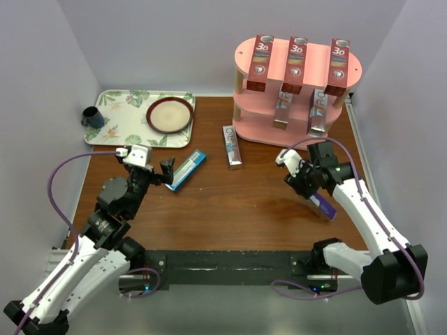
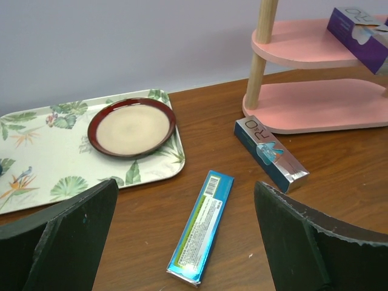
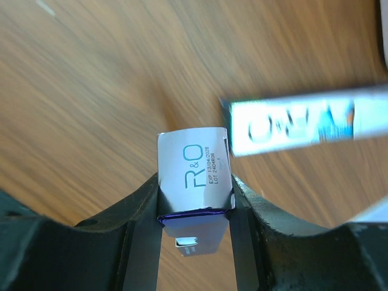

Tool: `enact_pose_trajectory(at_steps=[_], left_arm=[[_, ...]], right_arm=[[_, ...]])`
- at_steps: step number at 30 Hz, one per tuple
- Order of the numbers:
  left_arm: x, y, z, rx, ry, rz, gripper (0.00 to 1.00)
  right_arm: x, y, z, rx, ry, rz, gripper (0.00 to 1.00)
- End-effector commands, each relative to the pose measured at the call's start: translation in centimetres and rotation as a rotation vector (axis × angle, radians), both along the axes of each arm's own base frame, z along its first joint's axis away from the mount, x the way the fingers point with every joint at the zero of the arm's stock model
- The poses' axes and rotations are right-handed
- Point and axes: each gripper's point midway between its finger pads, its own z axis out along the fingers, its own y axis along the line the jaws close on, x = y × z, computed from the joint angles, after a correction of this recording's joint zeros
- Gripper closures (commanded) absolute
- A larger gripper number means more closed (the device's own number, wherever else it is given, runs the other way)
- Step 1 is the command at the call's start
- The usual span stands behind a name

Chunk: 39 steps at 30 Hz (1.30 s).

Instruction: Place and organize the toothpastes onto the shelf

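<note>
Fingers of the right gripper clamp a slim purple toothpaste carton near the wooden table's right edge; the left gripper stands wide apart. Grasping seems done; next it needs passing to the left gripper.

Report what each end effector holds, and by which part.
Right end effector: purple toothpaste carton, pinched across its sides near one end. Left end effector: nothing.

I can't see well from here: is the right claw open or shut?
Shut on a purple carton: the wrist view shows the right claw with both fingers pressed against the carton's sides.
</note>
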Motion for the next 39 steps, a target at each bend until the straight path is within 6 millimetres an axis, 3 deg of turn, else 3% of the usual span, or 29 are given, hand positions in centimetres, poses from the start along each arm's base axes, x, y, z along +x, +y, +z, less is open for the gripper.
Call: enact_pose_trajectory(at_steps=[1,6,10,11,14,22,31,39], left_arm=[[-0.1,-1.5,1.5,-0.010,-0.053,-0.088,0.00],[-0.8,-4.3,1.2,0.036,-0.065,-0.250,0.00],[-1.7,-6.9,0.3,0.071,-0.049,-0.410,0.00],[-1.9,-7.5,0.9,0.062,-0.076,-0.440,0.00],[-3.6,-10.0,0.5,0.085,-0.085,-0.623,0.00],[-7.1,-13.9,-1.1,0.082,-0.070,-0.946,0.01],[-9.6,-18.4,-2.0,0.119,0.018,-1.183,0.00],[-9.1,-21.8,-2.8,0.163,0.093,-1.229,0.04]], right_arm=[[-0.1,5.7,2.7,0.215,0.061,0.099,0.83],[-0.9,9.2,3.0,0.275,0.138,0.186,0.84],[-0.5,11.3,5.2,0.367,0.079,0.233,0.84],[-0.5,11.7,5.6,0.388,0.070,0.245,0.84],[-1.0,12.9,7.1,0.449,0.064,0.292,0.84],[-2.9,15.4,10.6,0.592,0.030,0.435,0.83],[-3.9,17.5,11.3,0.609,0.025,0.569,0.82],[-4.2,20.2,11.5,0.613,-0.005,0.681,0.83]])
